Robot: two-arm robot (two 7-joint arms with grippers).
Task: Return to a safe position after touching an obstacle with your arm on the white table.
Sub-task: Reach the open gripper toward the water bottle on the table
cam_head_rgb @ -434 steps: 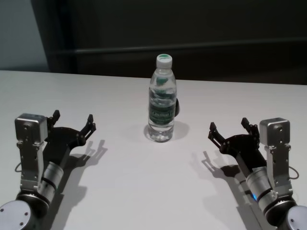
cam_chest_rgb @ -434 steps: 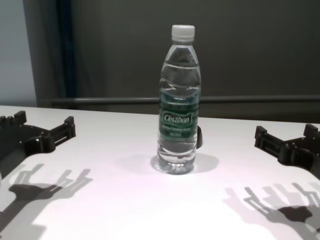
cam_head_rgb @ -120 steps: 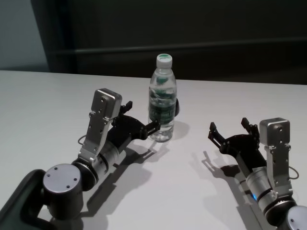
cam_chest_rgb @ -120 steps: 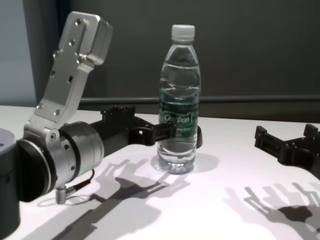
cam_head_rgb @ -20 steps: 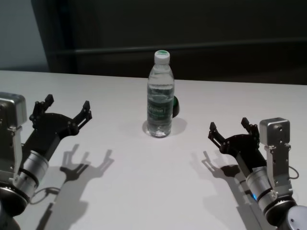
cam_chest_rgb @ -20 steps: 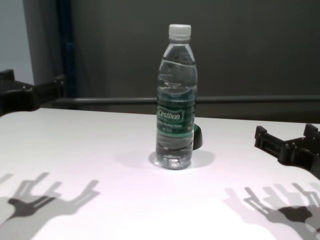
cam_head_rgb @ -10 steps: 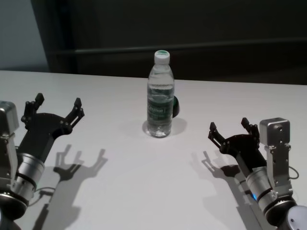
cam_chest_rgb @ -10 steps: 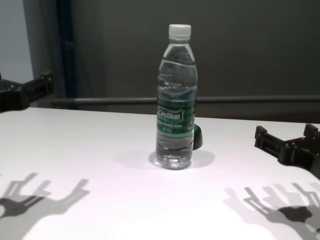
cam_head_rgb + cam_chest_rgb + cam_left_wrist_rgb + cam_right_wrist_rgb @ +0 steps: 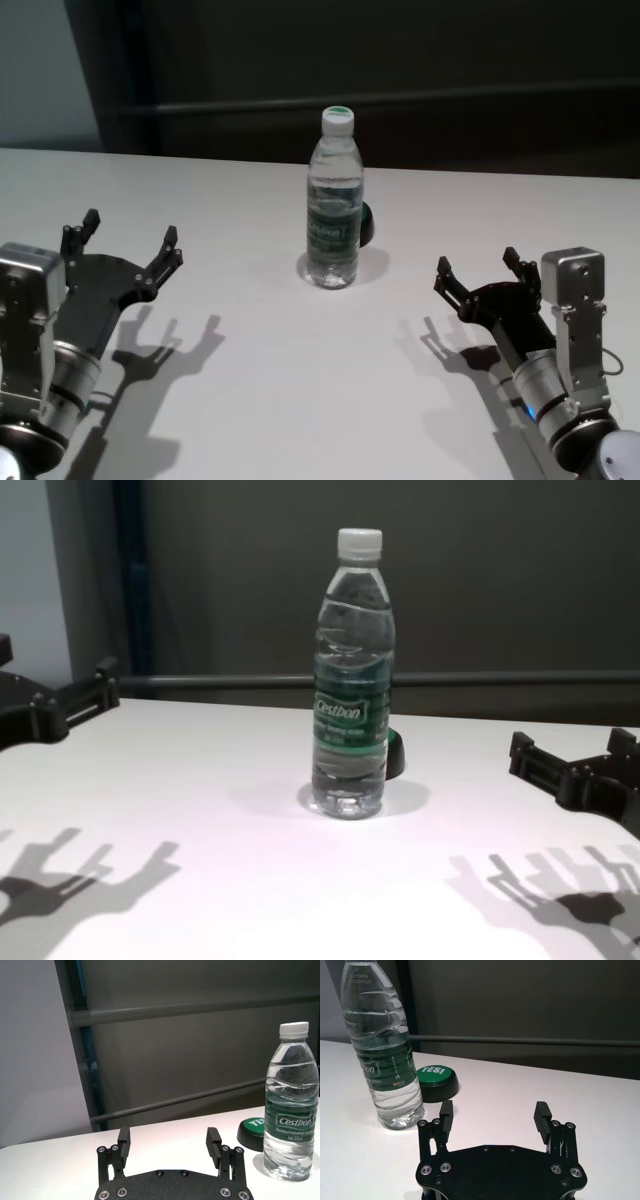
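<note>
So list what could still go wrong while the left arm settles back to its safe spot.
The bottle stands upright, tall on a narrow base, so a stray inward sweep of the open left gripper could probably tip it. The green button sits close behind the bottle, so a knocked bottle may land on it. The left gripper hangs above the white table; lowering too far might strike it. The right gripper lies parked, open.

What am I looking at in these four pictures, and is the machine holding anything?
It is a robot with two arms, each ending in black jaws. One camera looks down from its head, one sits lower on its chest, and one rides on each wrist. The left gripper and right gripper hover open and empty over the white table, one at each side. Between them a Cestbon water bottle stands upright, untouched. Just behind it sits a green push button marked "YES!".
</note>
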